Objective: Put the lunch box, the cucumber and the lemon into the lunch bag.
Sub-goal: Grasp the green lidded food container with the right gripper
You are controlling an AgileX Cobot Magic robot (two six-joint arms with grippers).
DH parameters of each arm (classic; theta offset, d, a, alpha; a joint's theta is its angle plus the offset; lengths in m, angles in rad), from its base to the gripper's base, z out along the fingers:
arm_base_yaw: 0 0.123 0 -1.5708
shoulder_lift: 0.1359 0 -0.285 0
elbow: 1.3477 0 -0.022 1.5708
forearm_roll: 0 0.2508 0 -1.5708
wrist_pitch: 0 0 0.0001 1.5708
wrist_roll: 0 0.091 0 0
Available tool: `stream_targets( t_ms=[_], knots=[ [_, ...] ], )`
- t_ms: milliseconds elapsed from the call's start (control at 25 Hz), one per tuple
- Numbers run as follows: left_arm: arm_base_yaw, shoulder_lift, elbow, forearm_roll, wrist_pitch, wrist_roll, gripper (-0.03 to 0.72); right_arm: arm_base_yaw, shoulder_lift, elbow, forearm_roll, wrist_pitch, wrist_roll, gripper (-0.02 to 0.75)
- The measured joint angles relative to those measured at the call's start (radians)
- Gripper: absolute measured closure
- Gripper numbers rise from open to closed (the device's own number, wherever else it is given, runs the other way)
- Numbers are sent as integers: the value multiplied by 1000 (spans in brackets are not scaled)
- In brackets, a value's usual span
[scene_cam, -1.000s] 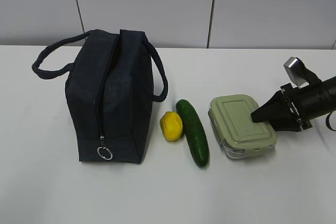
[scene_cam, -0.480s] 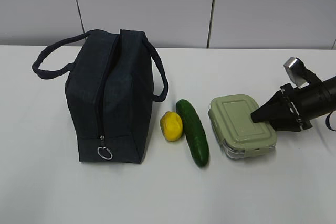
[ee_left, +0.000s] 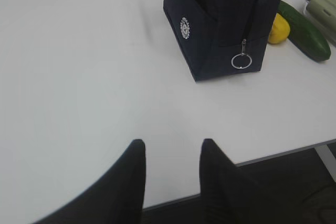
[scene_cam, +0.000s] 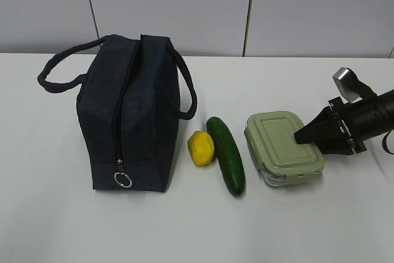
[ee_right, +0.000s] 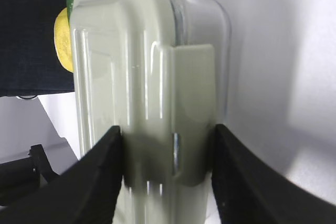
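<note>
The navy lunch bag (scene_cam: 129, 121) stands at the left, its silver ring pull (scene_cam: 123, 180) hanging low on the near end. Right of it lie the yellow lemon (scene_cam: 201, 148) and the dark green cucumber (scene_cam: 226, 155), side by side. The lunch box (scene_cam: 280, 143) with its sage-green lid rests on the table to the right of them. My right gripper (scene_cam: 300, 137) reaches in from the right. In the right wrist view its fingers press both sides of the lunch box (ee_right: 142, 77) end, around the lid clasp. My left gripper (ee_left: 170, 148) hovers open over bare table, well short of the bag (ee_left: 220, 24).
The white table (scene_cam: 61, 226) runs back to a pale panelled wall. In the left wrist view the table's front edge (ee_left: 273, 153) lies just under my left fingers, with dark floor beyond. The bag's loop handles (scene_cam: 58, 75) stick out to either side.
</note>
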Motion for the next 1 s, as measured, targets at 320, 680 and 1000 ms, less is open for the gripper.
stream_targets(
  t_ms=[320, 680, 1000],
  knots=[
    [0, 0, 0, 0, 0, 0, 452, 0, 0, 0, 0, 0, 5, 356],
    [0, 0, 0, 0, 0, 0, 452, 0, 0, 0, 5, 0, 6, 357],
    [0, 0, 0, 0, 0, 0, 452, 0, -6, 0, 6, -3, 10, 358]
  ],
)
